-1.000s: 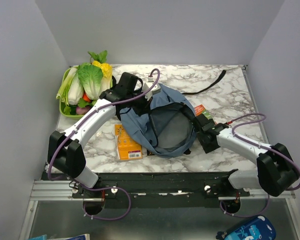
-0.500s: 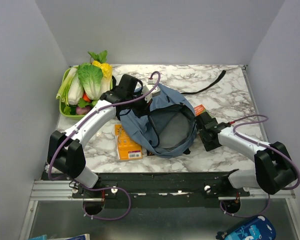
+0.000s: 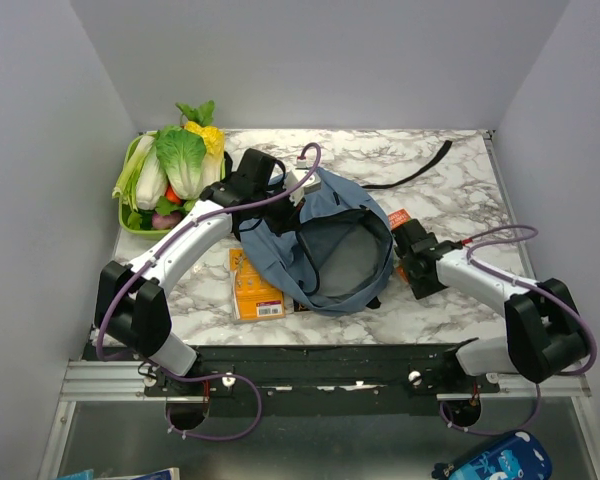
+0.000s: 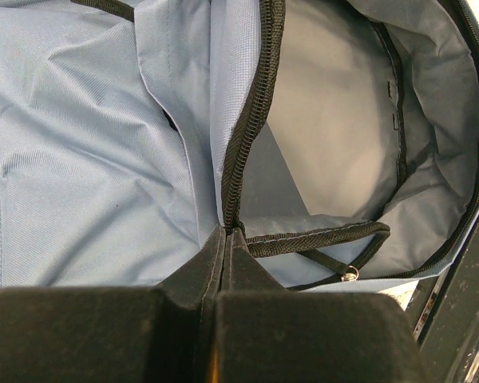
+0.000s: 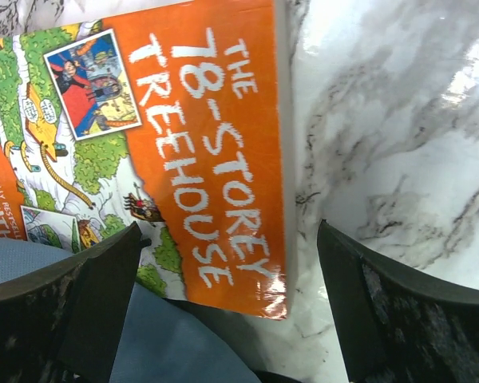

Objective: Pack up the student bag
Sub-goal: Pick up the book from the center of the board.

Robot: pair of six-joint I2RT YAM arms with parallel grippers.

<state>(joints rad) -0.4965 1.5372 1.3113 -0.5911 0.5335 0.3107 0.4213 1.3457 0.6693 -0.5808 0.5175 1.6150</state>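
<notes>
The student bag (image 3: 325, 245), dusty-blue fabric, lies in the middle of the table with its mouth gaping open. My left gripper (image 3: 296, 188) is shut on the bag's black zipper rim (image 4: 243, 152) at the far left and holds it up; the left wrist view looks into the empty grey inside (image 4: 335, 128). My right gripper (image 3: 408, 243) is open just right of the bag. Its fingers (image 5: 104, 295) straddle the near corner of an orange book (image 5: 207, 159), "The 78-Storey Treehouse", which lies flat on the marble. Bag fabric (image 5: 168, 343) overlaps that book's near-left edge.
A second, yellow-orange book (image 3: 252, 285) lies at the front left, partly under the bag. A green basket of vegetables (image 3: 170, 170) fills the back left corner. The bag's black strap (image 3: 412, 175) trails to the back right. A bright-blue pouch (image 3: 495, 460) lies below the table's front edge.
My right gripper has moved away from the table's front edge toward the orange book and now straddles its corner. The left gripper has kept its hold on the bag's rim.
</notes>
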